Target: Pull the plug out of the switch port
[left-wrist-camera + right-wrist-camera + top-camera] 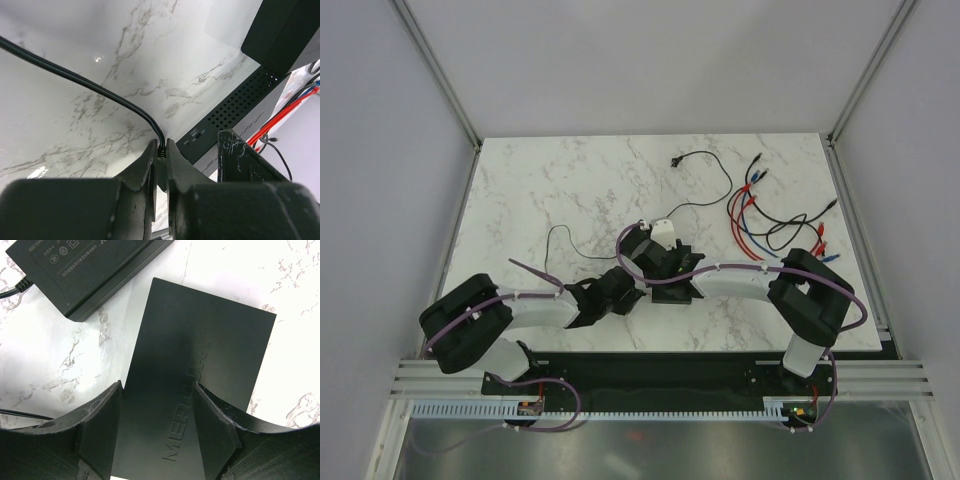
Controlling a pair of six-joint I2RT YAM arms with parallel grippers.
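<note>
Adapter (75, 270) lies just beside the switch (200, 370), straddled by the right tool (157, 425); left tool (161, 160) pinches the cord (100, 87).

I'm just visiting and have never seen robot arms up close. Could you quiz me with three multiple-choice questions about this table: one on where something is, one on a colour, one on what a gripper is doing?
1. Where does the loose bundle of coloured wires lie?
A. far right part of the table
B. under the left arm
C. on top of the switch

2. What colour is the switch?
A. white
B. matte black
C. red

3. What is the left gripper doing?
A. standing wide open over bare marble
B. shut on the thin black cord
C. holding a red wire

Answers:
1 A: the top view shows the wires on the marble table beyond the right arm.
2 B: the right wrist view shows a black box between the right gripper fingers.
3 B: the left wrist view shows the fingers pinched around the thin black cord.
</note>
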